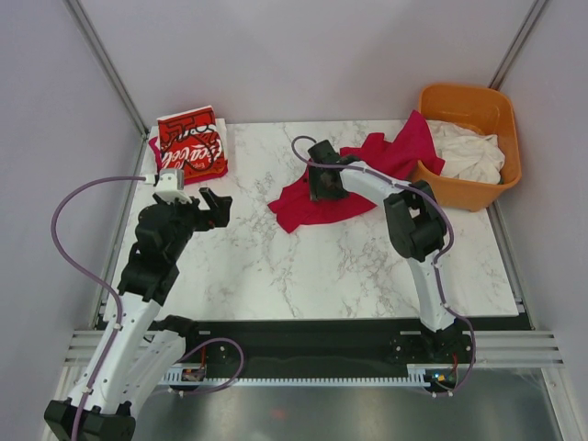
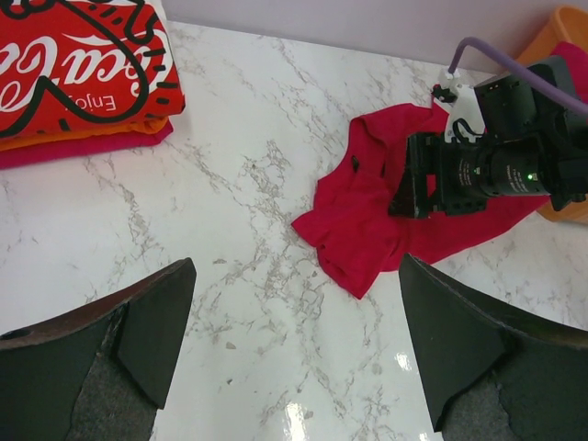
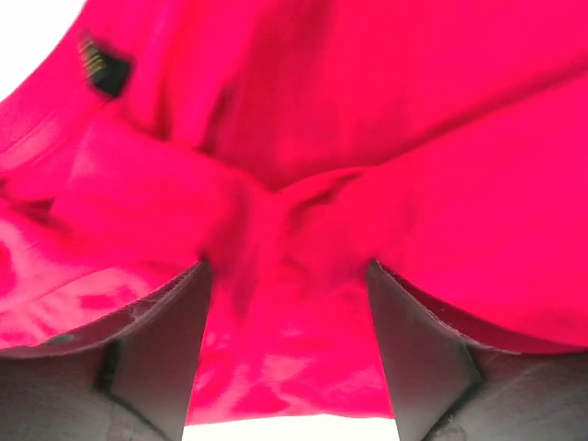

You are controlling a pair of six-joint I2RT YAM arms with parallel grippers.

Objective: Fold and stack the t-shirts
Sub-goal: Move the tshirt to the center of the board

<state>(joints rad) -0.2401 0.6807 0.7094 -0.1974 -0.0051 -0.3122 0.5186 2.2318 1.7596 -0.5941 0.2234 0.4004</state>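
A plain crimson t-shirt [image 1: 308, 209] lies crumpled at the middle back of the table, one end draped over the rim of the orange tub [image 1: 491, 101]. My right gripper [image 1: 320, 191] is pressed down into it. Its fingers [image 3: 165, 322] stand apart, with a bunched fold of the red cloth [image 3: 285, 230] between them. The Coca-Cola print t-shirt [image 1: 191, 147] lies folded on top of a small stack at the back left. Off-white t-shirts [image 1: 470, 152] fill the tub. My left gripper [image 1: 216, 207] hovers open and empty over bare marble, left of the crimson shirt [image 2: 358, 230].
The orange tub stands at the table's back right corner. Grey walls with metal rails close in the table on three sides. The right arm [image 1: 413, 225] arches over the right half of the marble top [image 1: 276, 266]. A purple cable [image 1: 69, 211] loops off the left arm.
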